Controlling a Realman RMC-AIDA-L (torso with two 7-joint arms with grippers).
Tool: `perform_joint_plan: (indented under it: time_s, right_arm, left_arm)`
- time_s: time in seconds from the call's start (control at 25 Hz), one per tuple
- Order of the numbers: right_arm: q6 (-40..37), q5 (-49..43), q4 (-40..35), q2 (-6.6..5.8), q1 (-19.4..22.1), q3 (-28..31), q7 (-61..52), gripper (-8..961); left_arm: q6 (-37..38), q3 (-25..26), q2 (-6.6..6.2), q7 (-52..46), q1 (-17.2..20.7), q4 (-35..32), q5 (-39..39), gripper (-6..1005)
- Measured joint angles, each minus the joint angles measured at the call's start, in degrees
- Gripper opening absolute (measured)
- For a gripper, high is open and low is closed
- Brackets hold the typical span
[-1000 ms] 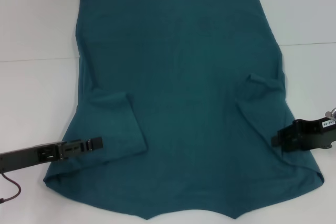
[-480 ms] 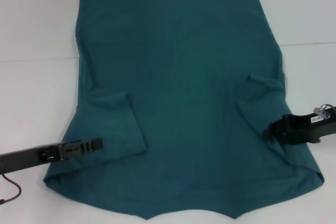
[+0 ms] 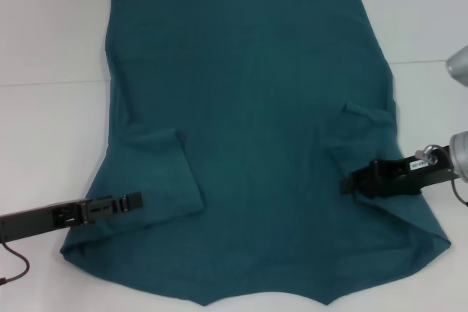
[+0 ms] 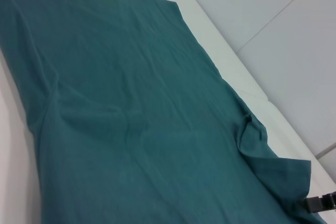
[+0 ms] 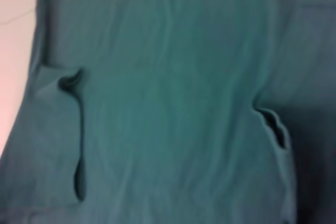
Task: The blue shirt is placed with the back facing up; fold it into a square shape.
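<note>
Kid: Are the fingers of the left gripper [image 3: 136,199] open or closed?

Helper: I cannot tell. They are over the folded-in left sleeve [image 3: 157,173], and they pinch no cloth. The right gripper [image 3: 347,182] is just as hard to read. Its dark tip sits over the right sleeve [image 3: 365,137], and I can't tell how its fingers stand either.

Kid: Where is the blue shirt [image 3: 248,107]?

Helper: It lies flat on the white table [image 3: 51,34], plain side up. It is much bigger than both grippers. The hem is far from the robot and the shoulders are near it.

Kid: Is the folding nearly done?

Helper: No, I think it has only just begun. Both sleeves are tucked in over the body. The long body is not folded at all, so it is no square yet.

Kid: So where is the shirt next to the fingers?

Helper: Right under them. One gripper is on each side, near the shoulders, and the middle of the shirt lies bare between them
</note>
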State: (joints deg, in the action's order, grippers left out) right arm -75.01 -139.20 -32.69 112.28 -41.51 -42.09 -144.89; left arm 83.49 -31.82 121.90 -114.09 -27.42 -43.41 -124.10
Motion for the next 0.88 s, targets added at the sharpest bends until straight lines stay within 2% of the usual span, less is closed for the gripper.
perform_joint_plan:
  time_s: [0.16, 0.28, 0.52, 0.72, 0.88]
  right_arm:
    - [-1.32, -0.11, 0.0, 0.54, -0.63, -0.95, 1.39, 433]
    - [-2.14, -0.15, -0.05, 0.42, -0.66, -1.45, 1.15, 432]
    - [-5.64, -0.16, -0.64, -1.27, 0.18, -1.02, 0.63, 434]
    - [-6.96, 0.86, -2.23, -2.22, 1.39, 1.29, 1.76, 437]
    - [-7.47, 2.1, -3.04, -2.88, 1.64, 3.23, 4.12, 439]
  left_arm:
    - [0.0, 0.0, 0.0, 0.01, -0.01, 0.0, 0.0, 908]
    - [0.0, 0.0, 0.0, 0.01, 0.01, 0.0, 0.0, 909]
    - [0.01, 0.0, 0.0, -0.07, 0.24, -0.01, 0.0, 909]
    - [0.02, 0.53, -0.01, -1.46, 0.29, -0.33, -0.03, 909]
    - [-0.24, 3.21, -0.96, -8.87, 0.37, -0.48, -0.49, 908]
